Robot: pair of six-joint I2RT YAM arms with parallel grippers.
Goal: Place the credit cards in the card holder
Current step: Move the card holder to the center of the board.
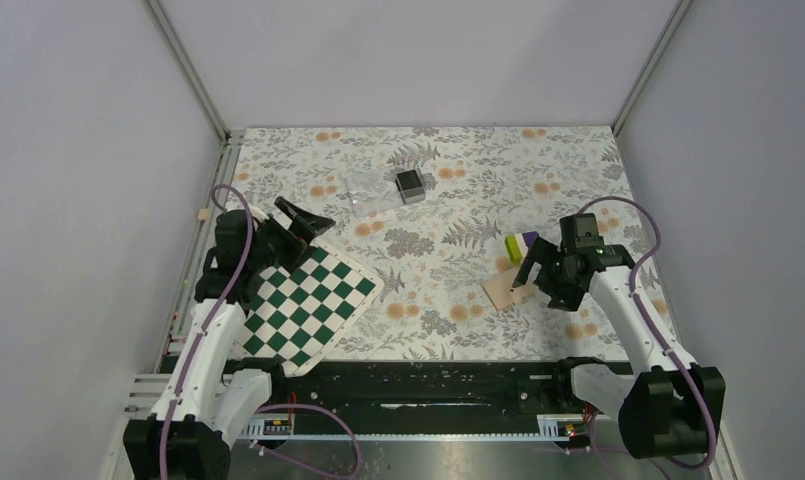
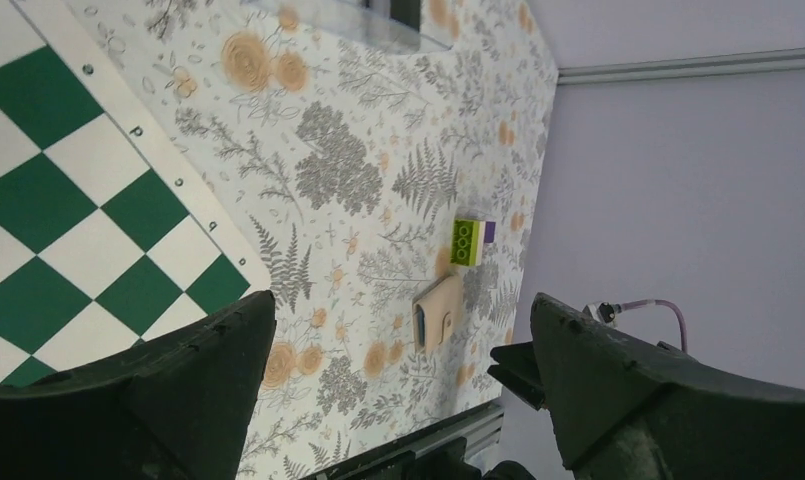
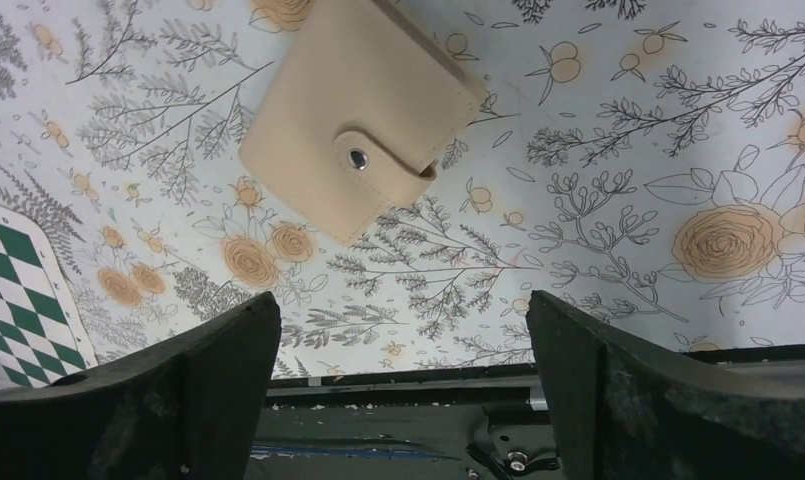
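Note:
The tan card holder (image 1: 504, 290) lies closed on the floral table at the right, its clasp tab snapped. It fills the top of the right wrist view (image 3: 363, 115) and shows small in the left wrist view (image 2: 438, 312), with blue lining at one edge. My right gripper (image 1: 538, 278) hovers just right of it, open and empty (image 3: 400, 330). My left gripper (image 1: 313, 228) is open and empty (image 2: 400, 320) above the far corner of the chequered board. A small dark grey stack (image 1: 410, 185), possibly the credit cards, stands far off at the back centre.
A green-and-white chequered board (image 1: 308, 300) lies under the left arm. A clear plastic box (image 1: 363, 197) sits beside the dark stack. A purple and yellow-green block (image 1: 521, 245) lies just behind the card holder. Walls enclose the table on three sides.

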